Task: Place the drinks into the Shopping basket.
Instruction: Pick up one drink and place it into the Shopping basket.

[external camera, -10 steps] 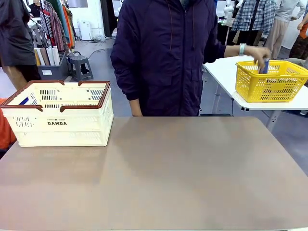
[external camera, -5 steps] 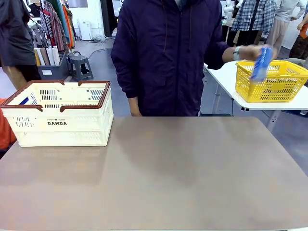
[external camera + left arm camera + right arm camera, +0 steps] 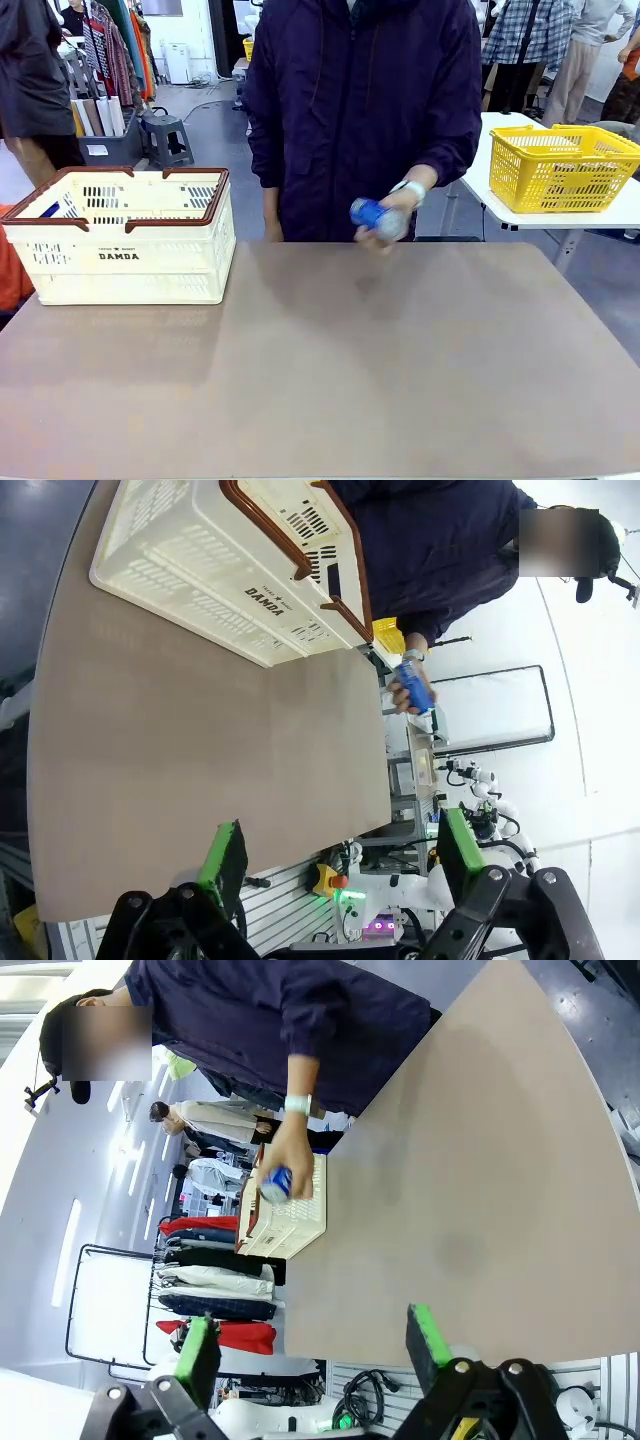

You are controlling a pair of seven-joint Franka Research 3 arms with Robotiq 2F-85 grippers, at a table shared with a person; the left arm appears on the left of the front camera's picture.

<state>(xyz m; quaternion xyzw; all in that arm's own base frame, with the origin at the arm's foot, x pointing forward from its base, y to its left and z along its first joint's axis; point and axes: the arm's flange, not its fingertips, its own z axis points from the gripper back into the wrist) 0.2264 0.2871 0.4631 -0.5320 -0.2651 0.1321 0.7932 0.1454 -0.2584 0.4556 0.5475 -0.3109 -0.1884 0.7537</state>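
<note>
Plain matt grey-brown across the table (image 3: 350, 380). At its far left corner, cream-white Shopping basket (image 3: 130, 250), perforated in slot rows, brown at rim and handles, black print on the side. Over the far edge, blue-and-silver drink can (image 3: 368, 213) against a dark navy jacket (image 3: 360, 100). Green pads on black left gripper (image 3: 340, 852) and right gripper (image 3: 311, 1343).

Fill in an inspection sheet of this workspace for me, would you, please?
Surface: brown table, flat and matte.
Job's things: blue can in the person's hand above the far edge; Shopping basket at far left, a blue item inside, unclear what.
Clutter: nothing seen.
Hands: robot's left hand open, empty; robot's right hand open, empty.
Cables: black cables below the table's near edge.
Surroundings: yellow basket on a white side table; stool; clothes rack.
</note>
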